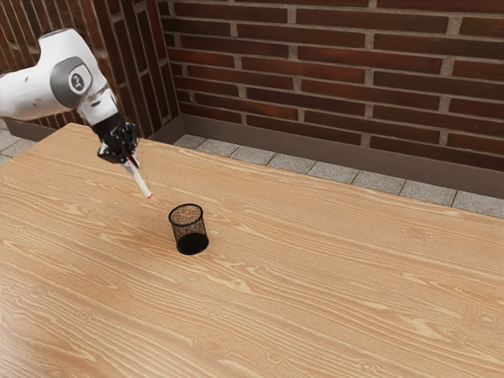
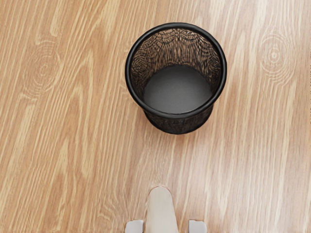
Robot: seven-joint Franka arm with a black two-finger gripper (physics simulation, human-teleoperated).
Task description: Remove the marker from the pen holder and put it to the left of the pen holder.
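Evidently the marker is out of the pen holder: it hangs from the jaws, and the holder stands upright on the desk with its bare dark floor in sight. The jaws are closed on the marker, one on each side of its upper part, so most of the pale barrel and the red-marked end point down and stay free. That grip makes sense for drawing a pen out of a cup, since the jaws take the end that would stick out above the rim.

The arm carries the marker tilted, over the part of the desk between the holder and the corner nearest the arm along the brick wall. The lower end seems to be above the wood, apart from the holder, so a move sideways should not catch the rim. The holder sits well in from the edge along the wall, which leaves bare wood around it for setting the marker down.

What remains, I judge, is the placing: bring the marker beside the holder on its left, lower it, and lay it over before letting go. Released as it hangs, it would probably tip and might roll, perhaps against the dark mesh. Turning it nearer to flat and opening close to the wood would lessen that risk.
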